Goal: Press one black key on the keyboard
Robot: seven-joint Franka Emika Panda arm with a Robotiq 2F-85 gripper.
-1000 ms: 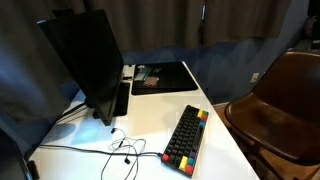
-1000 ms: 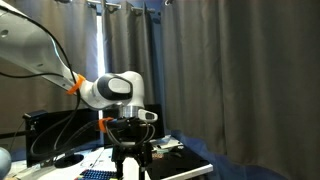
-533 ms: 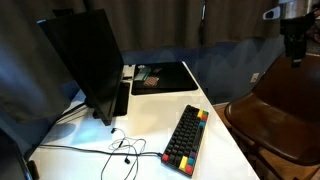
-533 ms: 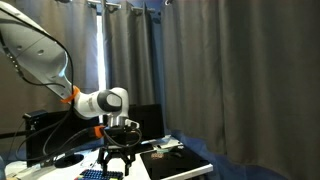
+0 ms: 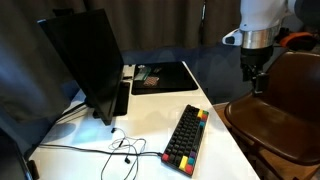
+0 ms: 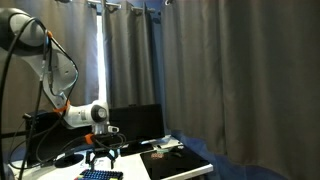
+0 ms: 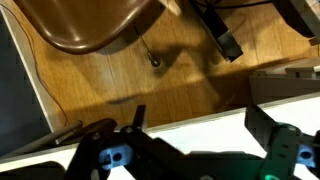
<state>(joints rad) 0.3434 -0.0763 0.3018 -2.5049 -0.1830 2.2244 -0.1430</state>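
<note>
Nearest the camera in an exterior view, by the front right corner of the white desk (image 5: 150, 118), the keyboard (image 5: 186, 138) lies lengthwise along the right edge. Its black keys face inward, with red, yellow and green keys at the two short ends. Nothing rests on it, so I can reach the keys from above. To its left, thin black cables (image 5: 122, 150) curl toward the front left corner. Further back, a large black monitor (image 5: 82, 55) stands by the left edge, and a flat black desk mat (image 5: 163, 76) fills the far right corner. My gripper (image 5: 256, 84) hangs high beyond the right edge, over the floor beside a brown chair (image 5: 275, 115), well apart from the keyboard. It points down, fingers spread, holding nothing. I judge the press not yet begun: I must cross the edge, then descend onto one black key, clear of the coloured ones.
</note>
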